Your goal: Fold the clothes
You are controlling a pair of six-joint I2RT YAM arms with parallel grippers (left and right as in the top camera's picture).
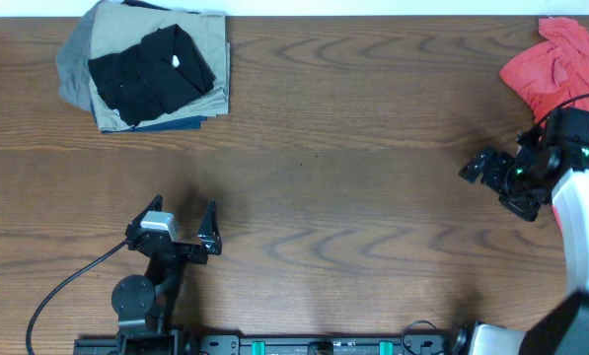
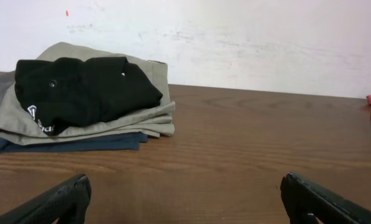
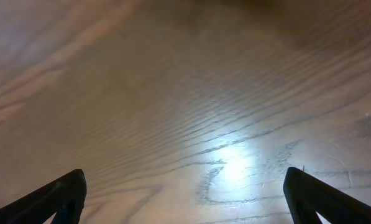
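The left gripper (image 1: 184,209) has its jaws spread wide, holding and touching nothing. The right gripper (image 1: 475,168) is just as wide and empty. The soft black short-sleeved shirt (image 1: 151,71) lies folded well ahead of the left gripper, slightly to its left, atop stacked khaki, grey and navy garments (image 1: 213,44). The shirt's long axis runs crosswise to that gripper.

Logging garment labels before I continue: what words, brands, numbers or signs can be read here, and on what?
Nothing readable.
On the black shirt, left wrist view, white logo and lettering: too small and creased to read.
Overhead, its white mark: only a speck.
On the khaki garment, coral-red shirt and table: no text shows.
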